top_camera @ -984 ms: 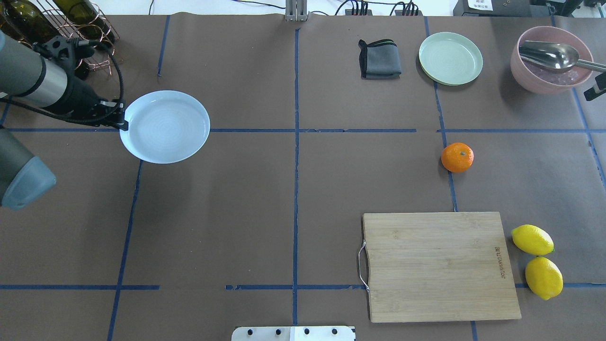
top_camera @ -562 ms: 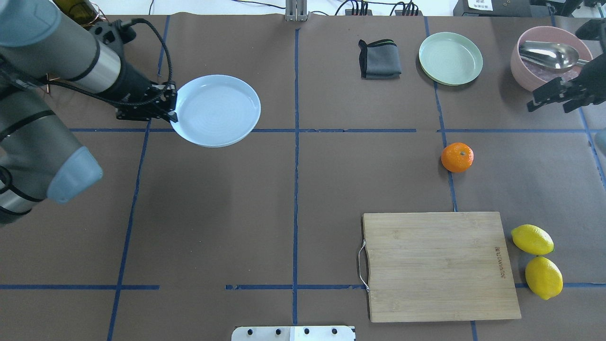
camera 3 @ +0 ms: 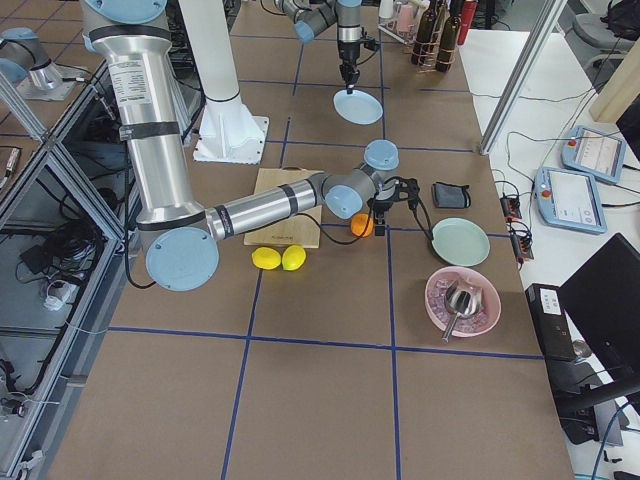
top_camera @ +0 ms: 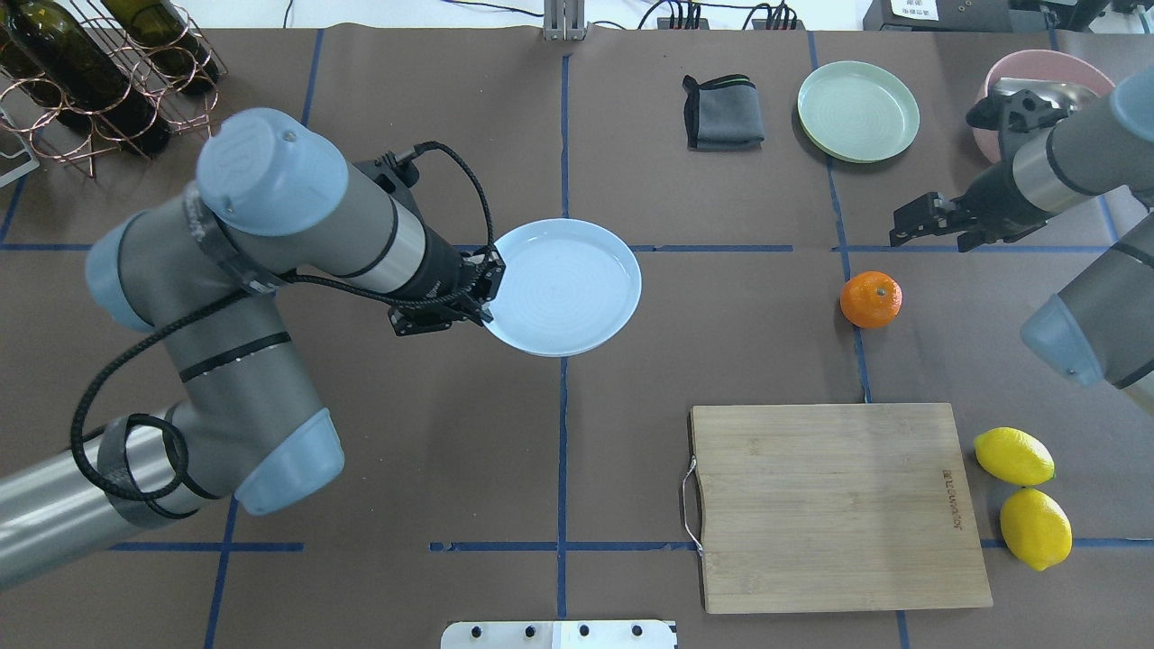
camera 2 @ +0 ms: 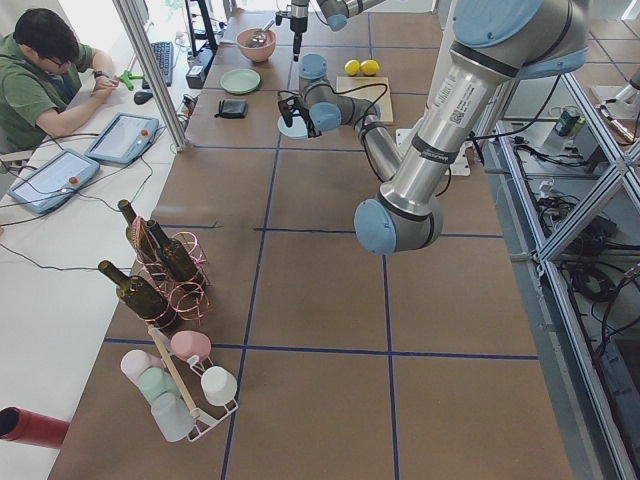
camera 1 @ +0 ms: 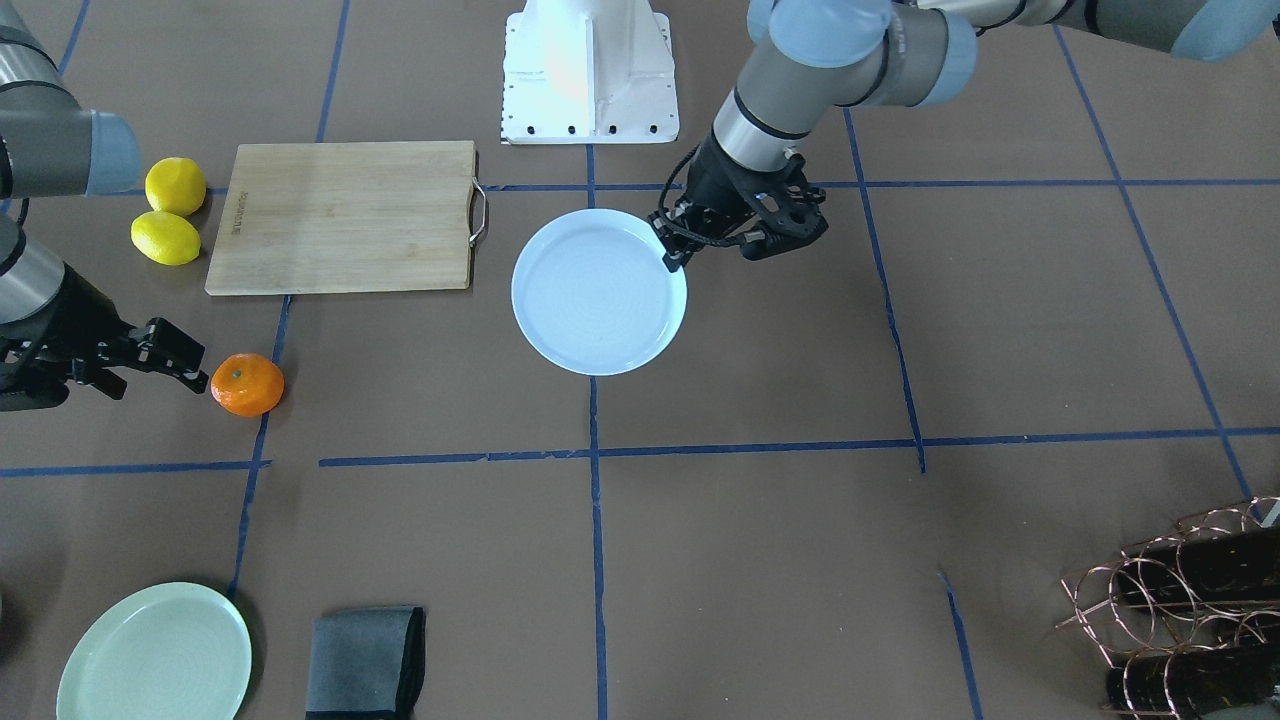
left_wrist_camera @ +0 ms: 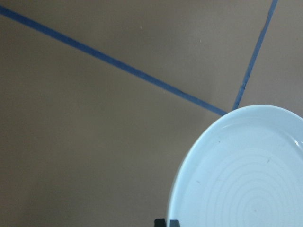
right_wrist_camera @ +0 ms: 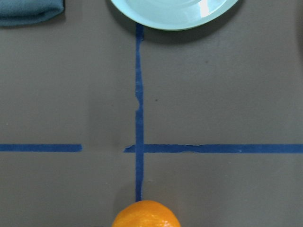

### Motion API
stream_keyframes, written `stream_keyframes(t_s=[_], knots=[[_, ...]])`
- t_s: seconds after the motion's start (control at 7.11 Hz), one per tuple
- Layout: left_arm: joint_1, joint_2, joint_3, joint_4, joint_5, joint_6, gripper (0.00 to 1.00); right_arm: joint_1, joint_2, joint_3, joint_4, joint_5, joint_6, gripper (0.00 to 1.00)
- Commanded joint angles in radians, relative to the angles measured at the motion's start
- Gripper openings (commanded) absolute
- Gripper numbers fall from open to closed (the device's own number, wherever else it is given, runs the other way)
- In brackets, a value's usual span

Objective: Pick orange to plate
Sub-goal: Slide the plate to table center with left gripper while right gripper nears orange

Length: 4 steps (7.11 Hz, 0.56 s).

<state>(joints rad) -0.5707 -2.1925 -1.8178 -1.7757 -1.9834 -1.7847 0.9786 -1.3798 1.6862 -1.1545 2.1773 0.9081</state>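
The orange [top_camera: 871,299] rests on the brown table right of centre, on a blue tape line, untouched. The pale bluish-white plate [top_camera: 563,287] is at the table's middle, with my left gripper [top_camera: 487,296] shut on its left rim. From the front, the plate [camera 1: 598,291] is held level by the left gripper [camera 1: 675,250]. My right gripper [top_camera: 933,236] is open, just beyond and to the right of the orange. In the front view the right gripper [camera 1: 165,372] stands close beside the orange [camera 1: 247,384]. The right wrist view shows the orange [right_wrist_camera: 146,215] at its bottom edge.
A wooden cutting board [top_camera: 838,505] lies at the near right with two yellow lemons [top_camera: 1014,456] beside it. A pale green plate [top_camera: 858,111], a folded grey cloth [top_camera: 723,113] and a pink bowl [top_camera: 1037,68] sit at the far right. A wine rack [top_camera: 90,63] stands far left.
My left arm has carried the plate rightward and nearer, from the far left to the table's middle. My right gripper has come in from the right edge toward the orange, which has not moved.
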Motion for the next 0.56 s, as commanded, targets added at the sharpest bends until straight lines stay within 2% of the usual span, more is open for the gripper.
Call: stream_keyframes(t_s=[0.0,0.14,0.42], knots=[[0.134,-0.068,0.024,-0.004,0.136,-0.141,0.00,-0.047,0.027,0.006,-0.001,-0.034,0.029,1.00],[0.178,-0.113,0.069,-0.004,0.190,-0.175,0.00,-0.054,0.033,0.006,-0.004,-0.036,0.029,1.00],[0.181,-0.087,0.109,-0.024,0.195,-0.164,0.00,-0.058,0.033,0.006,-0.004,-0.053,0.029,1.00]])
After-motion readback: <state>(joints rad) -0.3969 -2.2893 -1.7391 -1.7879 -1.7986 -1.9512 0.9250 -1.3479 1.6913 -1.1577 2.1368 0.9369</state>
